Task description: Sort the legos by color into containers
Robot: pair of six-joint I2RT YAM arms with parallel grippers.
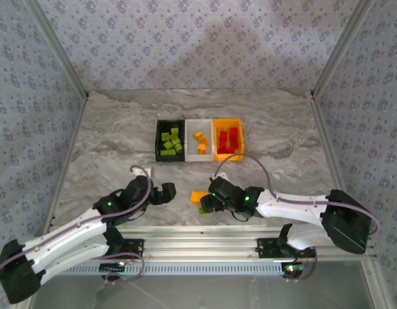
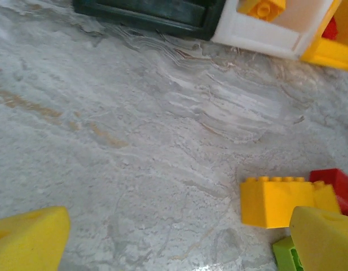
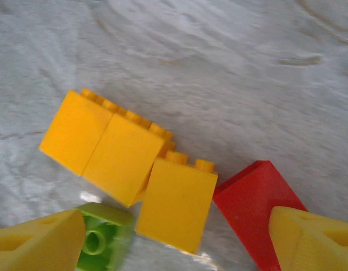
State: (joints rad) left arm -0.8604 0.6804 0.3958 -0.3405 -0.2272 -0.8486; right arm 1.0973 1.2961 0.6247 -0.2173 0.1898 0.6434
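Three containers stand in a row at mid-table: a black bin (image 1: 170, 140) with green legos, a white bin (image 1: 199, 141) with orange legos, and an orange bin (image 1: 228, 138) with red legos. A small cluster of loose legos lies on the table near the arms. In the right wrist view it shows two orange bricks (image 3: 100, 144), (image 3: 176, 203), a green brick (image 3: 103, 237) and a red brick (image 3: 252, 206). My right gripper (image 3: 176, 243) hangs open over this cluster, its fingers either side of the small orange brick. My left gripper (image 2: 174, 243) is open over bare table, just left of the cluster's orange brick (image 2: 272, 200).
The two grippers (image 1: 167, 193), (image 1: 204, 203) sit close together with the right one over the cluster. Patterned walls enclose the marble table (image 1: 108, 141) on three sides. The near walls of the black bin (image 2: 145, 11) and white bin (image 2: 264, 34) show ahead of my left gripper.
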